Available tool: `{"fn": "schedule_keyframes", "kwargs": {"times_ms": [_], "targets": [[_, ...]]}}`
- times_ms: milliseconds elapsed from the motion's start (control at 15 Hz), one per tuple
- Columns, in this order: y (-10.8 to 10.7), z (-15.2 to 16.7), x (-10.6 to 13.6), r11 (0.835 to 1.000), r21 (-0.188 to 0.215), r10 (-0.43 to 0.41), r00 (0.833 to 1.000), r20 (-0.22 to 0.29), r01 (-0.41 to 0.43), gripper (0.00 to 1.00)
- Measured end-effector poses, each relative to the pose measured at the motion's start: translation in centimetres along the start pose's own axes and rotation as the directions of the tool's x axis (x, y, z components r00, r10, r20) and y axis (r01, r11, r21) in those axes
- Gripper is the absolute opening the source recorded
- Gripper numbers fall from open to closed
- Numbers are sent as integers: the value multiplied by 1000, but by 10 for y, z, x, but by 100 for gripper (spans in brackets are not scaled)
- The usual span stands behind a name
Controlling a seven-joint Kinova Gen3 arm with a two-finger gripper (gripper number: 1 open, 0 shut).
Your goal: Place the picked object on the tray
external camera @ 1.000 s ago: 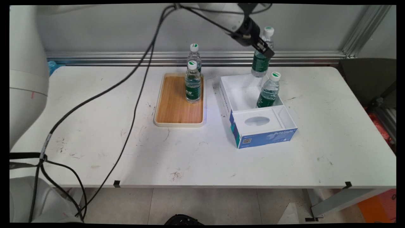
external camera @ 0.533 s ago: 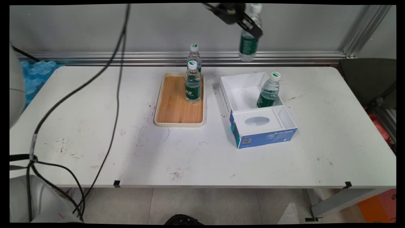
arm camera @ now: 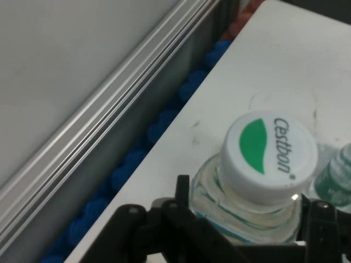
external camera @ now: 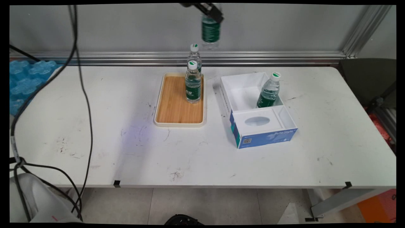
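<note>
The tool [external camera: 211,14] has carried its bottle [external camera: 210,31] left, above the tray [external camera: 171,107].

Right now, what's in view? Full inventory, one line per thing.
held water bottle: 1, clear with green label, white-and-green Cestbon cap, hanging in the gripper high above the tray's far end
water bottles on tray: 2, clear, green labels, white caps, upright at the tray's far right, one behind the other
wooden tray: 1, wood floor, cream rim, table centre
water bottle in box: 1, same kind, leaning in the far compartment
ByteStyle box: 1, white inside, blue front, right of the tray
blue packs: blue, behind the table's left end
table: 1, white, scuffed
black cables: hanging at left
gripper: 1, black, top edge, shut on the held bottle
</note>
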State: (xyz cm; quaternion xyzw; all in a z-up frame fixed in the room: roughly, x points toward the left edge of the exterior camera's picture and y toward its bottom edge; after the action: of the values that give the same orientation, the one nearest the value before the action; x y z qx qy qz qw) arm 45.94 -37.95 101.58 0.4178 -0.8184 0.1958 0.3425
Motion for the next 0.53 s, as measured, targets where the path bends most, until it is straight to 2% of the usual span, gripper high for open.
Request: {"fn": "schedule_keyframes", "kwargs": {"times_ms": [333,533], "targets": [[-25,-49,-27,996,56,-77,997,13,77,0],[-37,-67,-40,990,88,-108,994,17,106,0]]}}
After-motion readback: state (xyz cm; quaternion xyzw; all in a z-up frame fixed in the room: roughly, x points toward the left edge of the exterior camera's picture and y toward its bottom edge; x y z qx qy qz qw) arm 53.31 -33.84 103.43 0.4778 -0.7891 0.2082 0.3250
